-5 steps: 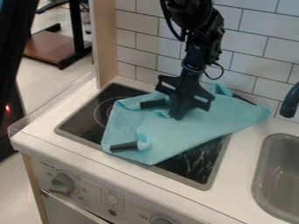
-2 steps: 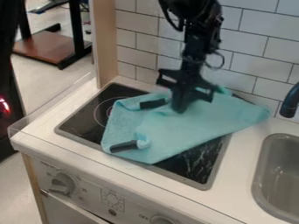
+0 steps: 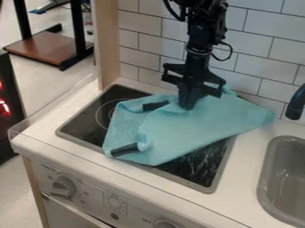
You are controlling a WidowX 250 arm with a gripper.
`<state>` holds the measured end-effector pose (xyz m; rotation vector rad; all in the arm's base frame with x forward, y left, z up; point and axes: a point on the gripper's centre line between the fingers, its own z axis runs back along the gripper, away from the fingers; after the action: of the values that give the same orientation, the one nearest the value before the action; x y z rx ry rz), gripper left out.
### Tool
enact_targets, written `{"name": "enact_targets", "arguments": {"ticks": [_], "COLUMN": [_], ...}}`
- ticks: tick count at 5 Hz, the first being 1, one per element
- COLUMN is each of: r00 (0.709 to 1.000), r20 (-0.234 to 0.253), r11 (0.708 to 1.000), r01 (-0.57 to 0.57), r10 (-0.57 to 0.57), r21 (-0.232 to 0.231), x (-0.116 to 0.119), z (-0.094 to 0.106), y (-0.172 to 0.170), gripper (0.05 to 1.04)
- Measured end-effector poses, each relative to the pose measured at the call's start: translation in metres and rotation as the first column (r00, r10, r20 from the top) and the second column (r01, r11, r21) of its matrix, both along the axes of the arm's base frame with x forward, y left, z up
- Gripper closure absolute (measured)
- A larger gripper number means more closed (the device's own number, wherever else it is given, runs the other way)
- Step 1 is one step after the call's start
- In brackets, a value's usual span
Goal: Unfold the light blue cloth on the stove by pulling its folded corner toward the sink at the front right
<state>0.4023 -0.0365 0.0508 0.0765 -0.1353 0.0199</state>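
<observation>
Turquoise cloth (image 3: 199, 127) is lying creased across the black cooktop (image 3: 202, 167), its right end reaching over the white worktop (image 3: 243, 171) toward the sink (image 3: 265, 167). The black gripper (image 3: 189, 107) is hanging at the cloth's upper part, its jaws clenching a fold. Two dark strips (image 3: 124, 150) are showing along the left side.

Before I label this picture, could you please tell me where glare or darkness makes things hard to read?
Camera view: pale, streaky reflections on the stove top; the black claw shows little surface detail; a red light glows at the left edge.
</observation>
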Motion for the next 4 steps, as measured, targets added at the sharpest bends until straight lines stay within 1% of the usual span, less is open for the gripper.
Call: {"name": "enact_targets", "arguments": {"ticks": [1, 2, 3, 4], "r00": [0.998, 0.987, 0.976, 0.967], "r20": [-0.011, -0.054, -0.087, -0.097], "r11": [0.998, 0.987, 0.975, 0.963], "r01": [0.056, 0.145, 0.187, 0.219], "r10": [-0.056, -0.15, -0.197, -0.236], "r21": [-0.028, -0.073, -0.118, -0.159], "x": [-0.009, -0.024, -0.036, -0.046], "z": [0.003, -0.004, -0.005, 0.001], "y": [-0.019, -0.045, -0.065, -0.089], "gripper": [1.034, 1.034, 1.034, 1.034]}}
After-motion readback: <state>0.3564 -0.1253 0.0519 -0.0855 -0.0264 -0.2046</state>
